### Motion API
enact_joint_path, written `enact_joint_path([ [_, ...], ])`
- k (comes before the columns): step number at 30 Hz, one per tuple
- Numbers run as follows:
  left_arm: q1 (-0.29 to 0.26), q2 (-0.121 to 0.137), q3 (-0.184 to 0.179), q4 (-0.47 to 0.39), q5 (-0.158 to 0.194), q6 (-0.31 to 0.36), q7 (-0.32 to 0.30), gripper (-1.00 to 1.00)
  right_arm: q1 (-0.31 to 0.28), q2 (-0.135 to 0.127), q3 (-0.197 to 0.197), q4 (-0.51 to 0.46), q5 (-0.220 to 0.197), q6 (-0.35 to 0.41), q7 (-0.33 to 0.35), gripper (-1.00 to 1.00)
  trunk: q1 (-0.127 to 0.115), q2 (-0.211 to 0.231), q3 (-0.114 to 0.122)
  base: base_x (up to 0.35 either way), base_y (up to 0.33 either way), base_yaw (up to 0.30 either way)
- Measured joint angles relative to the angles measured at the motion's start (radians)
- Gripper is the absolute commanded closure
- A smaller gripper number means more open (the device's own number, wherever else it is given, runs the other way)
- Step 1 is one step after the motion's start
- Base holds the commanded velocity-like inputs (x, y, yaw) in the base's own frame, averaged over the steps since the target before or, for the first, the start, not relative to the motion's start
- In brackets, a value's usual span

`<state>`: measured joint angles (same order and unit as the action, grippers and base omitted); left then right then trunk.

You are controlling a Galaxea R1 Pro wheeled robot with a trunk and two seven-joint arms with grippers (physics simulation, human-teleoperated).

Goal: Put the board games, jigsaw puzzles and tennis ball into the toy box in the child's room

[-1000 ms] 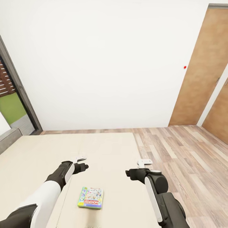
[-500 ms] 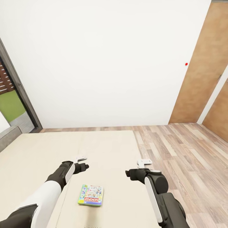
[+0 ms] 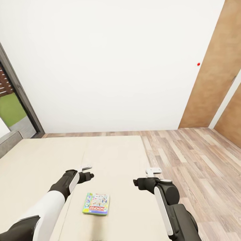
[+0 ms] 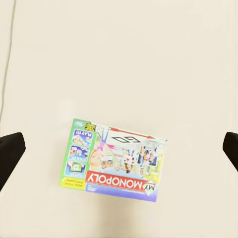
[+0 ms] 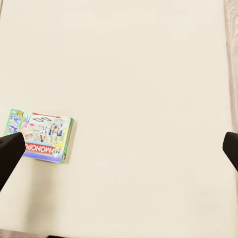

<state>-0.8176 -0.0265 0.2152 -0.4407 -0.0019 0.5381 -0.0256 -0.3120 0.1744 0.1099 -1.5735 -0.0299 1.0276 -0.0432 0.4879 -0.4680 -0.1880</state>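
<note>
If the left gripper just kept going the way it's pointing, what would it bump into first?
Probably the board game. The left wrist view looks along the open left gripper and the box lies flat on the bed nearly centred between the fingers, nothing in between. Depth is hard to judge.

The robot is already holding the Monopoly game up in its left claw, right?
No. The game lies flat on the bed, untouched. The left claw is open and empty above it, as the left wrist view shows: the box lies between the fingertips.
</note>
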Motion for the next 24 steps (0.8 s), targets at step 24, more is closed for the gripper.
enact_joint_path([
  [24, -0.209, -0.086, 0.001, -0.040, -0.002, 0.231, 0.006, -1.00, -0.019, -0.088, -0.157, -0.004, -0.011, -0.014, 0.404, -1.00, 0.000, 0.000, -0.040, 0.000, 0.000, 0.000],
])
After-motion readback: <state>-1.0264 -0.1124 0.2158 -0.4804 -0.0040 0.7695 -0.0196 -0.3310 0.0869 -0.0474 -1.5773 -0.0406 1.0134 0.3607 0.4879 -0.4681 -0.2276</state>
